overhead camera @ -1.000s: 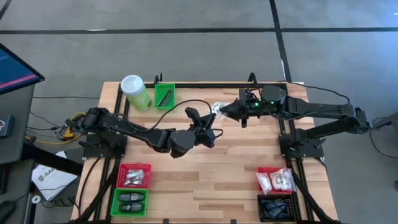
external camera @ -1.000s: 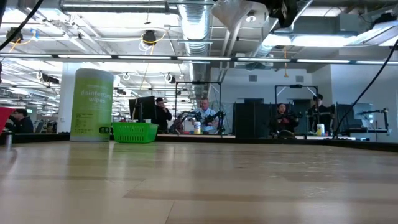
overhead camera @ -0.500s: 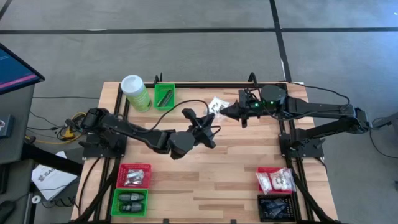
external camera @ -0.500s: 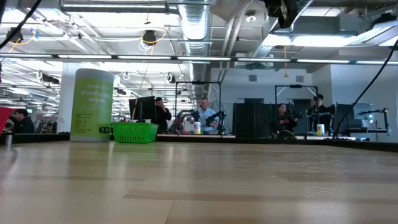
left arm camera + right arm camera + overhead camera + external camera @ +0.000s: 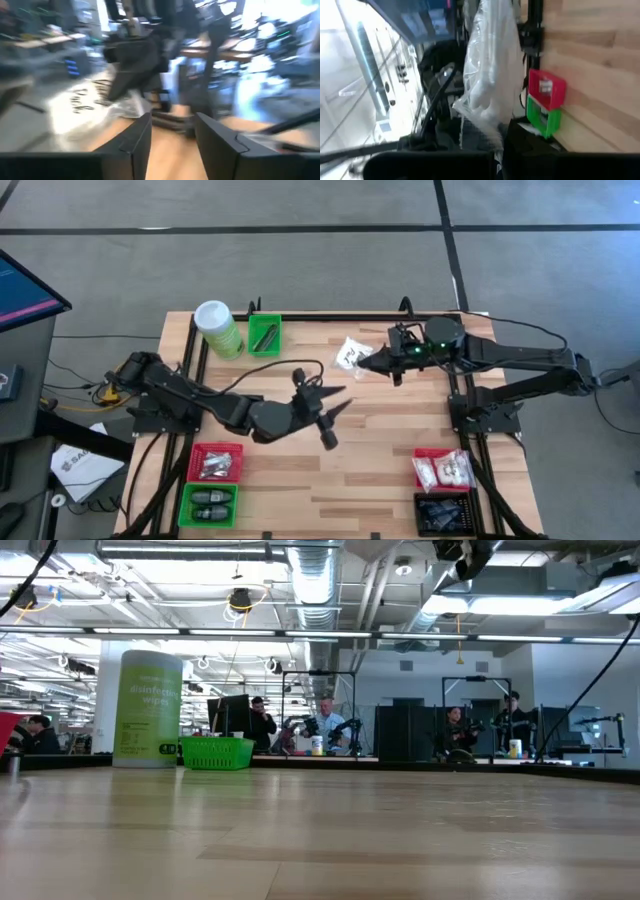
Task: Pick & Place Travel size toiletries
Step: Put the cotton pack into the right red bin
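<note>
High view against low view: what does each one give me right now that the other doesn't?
Only the high view shows the arms at work: the right gripper shut on the white sachet above the table's far side, the left gripper with jaws apart near mid-table, plus the near bins, the red bin and the black bin.

Only the low view shows the room behind, with people at benches.

Both show the wooden table, the green canister and the small green bin beside it.
</note>
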Action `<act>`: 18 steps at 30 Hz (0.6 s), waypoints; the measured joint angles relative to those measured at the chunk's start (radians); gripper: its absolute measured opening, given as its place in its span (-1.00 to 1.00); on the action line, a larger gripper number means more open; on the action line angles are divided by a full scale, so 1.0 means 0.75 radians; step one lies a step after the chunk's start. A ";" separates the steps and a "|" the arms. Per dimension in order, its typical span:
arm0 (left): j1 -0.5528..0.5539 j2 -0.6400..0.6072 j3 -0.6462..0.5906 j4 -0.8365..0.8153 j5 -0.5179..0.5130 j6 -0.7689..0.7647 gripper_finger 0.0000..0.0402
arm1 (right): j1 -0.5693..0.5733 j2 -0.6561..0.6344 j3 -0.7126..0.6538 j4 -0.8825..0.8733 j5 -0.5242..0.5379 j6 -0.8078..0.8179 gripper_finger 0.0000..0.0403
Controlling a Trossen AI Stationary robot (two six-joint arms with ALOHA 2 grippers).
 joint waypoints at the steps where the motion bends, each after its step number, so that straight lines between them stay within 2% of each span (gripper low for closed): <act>1: -0.003 -0.005 0.000 0.001 0.053 -0.038 -0.27 | 0.005 -0.009 0.000 -0.016 -0.018 -0.011 -0.99; 4: -0.025 -0.007 0.000 -0.002 0.116 -0.121 -0.23 | 0.045 -0.046 0.000 -0.115 -0.061 -0.039 -1.00; 12: -0.065 -0.007 -0.001 -0.003 0.118 -0.257 -0.27 | 0.262 -0.213 0.000 -0.473 -0.081 -0.060 -1.00; 18: -0.061 -0.006 -0.001 0.000 0.121 -0.302 -0.31 | 0.456 -0.317 0.000 -0.741 0.050 -0.005 -1.00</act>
